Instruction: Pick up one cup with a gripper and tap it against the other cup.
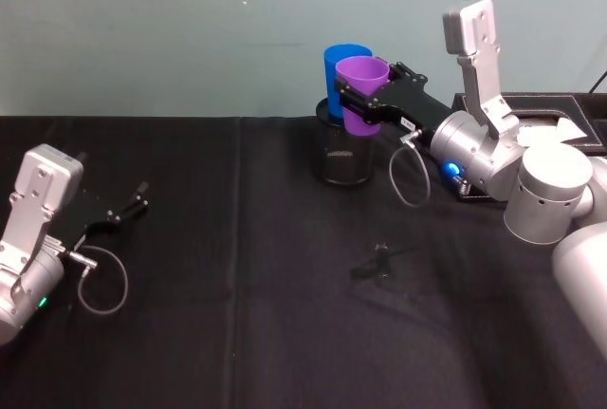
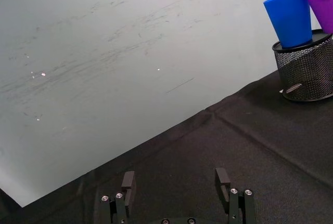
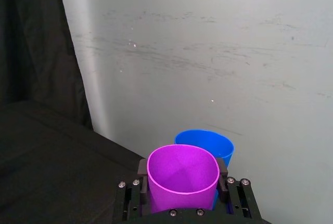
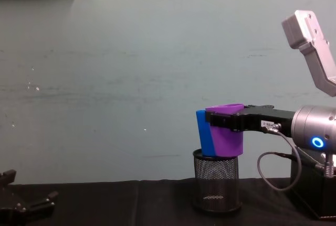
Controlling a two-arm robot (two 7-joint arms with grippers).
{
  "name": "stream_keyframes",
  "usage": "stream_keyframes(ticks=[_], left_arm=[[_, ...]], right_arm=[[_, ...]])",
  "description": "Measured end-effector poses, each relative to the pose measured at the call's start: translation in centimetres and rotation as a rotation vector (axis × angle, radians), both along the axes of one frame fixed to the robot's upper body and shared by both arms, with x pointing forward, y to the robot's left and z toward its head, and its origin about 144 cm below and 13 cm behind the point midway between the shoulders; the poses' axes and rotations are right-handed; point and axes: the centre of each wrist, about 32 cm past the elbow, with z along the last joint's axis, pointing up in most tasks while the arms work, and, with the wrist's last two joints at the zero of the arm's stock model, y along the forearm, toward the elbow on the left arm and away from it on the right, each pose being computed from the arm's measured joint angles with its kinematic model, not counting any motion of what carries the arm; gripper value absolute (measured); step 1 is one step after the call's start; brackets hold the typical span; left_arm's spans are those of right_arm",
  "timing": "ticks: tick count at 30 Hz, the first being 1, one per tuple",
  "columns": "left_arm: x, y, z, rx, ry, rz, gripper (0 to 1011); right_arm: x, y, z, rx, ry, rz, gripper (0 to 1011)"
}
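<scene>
My right gripper is shut on the purple cup, holding it upright in the air by its sides. The purple cup is right up against the blue cup; no gap shows between them. The blue cup sits upright on top of a black mesh pen holder at the back of the table. In the right wrist view the purple cup sits between the fingers, with the blue cup just behind. My left gripper rests open at the table's left, far from both cups.
A black cloth covers the table, and a pale wall stands close behind the holder. A black box sits at the back right behind my right arm. A small dark object lies on the cloth in front of the holder.
</scene>
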Motion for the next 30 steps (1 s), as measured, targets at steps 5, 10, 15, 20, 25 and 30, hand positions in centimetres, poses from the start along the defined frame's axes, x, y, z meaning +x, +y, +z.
stream_keyframes(ticks=[5,10,15,20,25,30], left_arm=[[0.00,0.00,0.00,0.000,0.000,0.000,1000],[0.00,0.00,0.00,0.000,0.000,0.000,1000],[0.00,0.00,0.00,0.000,0.000,0.000,1000],[0.00,0.00,0.00,0.000,0.000,0.000,1000],[0.00,0.00,0.00,0.000,0.000,0.000,1000],[0.00,0.00,0.00,0.000,0.000,0.000,1000]], right_arm=[[0.00,0.00,0.00,0.000,0.000,0.000,741],[0.00,0.00,0.00,0.000,0.000,0.000,741],[0.00,0.00,0.00,0.000,0.000,0.000,741],[0.00,0.00,0.00,0.000,0.000,0.000,741],[0.00,0.00,0.00,0.000,0.000,0.000,741],[0.00,0.00,0.00,0.000,0.000,0.000,741]])
